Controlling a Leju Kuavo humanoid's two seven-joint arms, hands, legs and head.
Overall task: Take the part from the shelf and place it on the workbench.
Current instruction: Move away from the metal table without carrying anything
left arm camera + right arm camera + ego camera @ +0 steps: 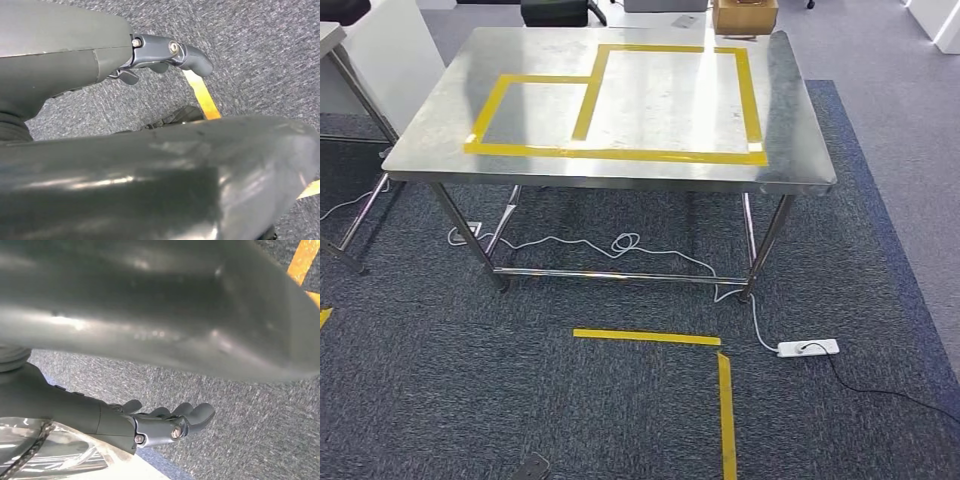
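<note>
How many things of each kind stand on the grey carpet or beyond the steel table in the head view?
Steel workbench: 1
White power strip: 1
Cardboard box: 1
Yellow tape rectangles on the workbench: 2
Total: 5

A white power strip (808,348) lies on the grey carpet (471,380), near two yellow floor tape strips (647,337).
</note>
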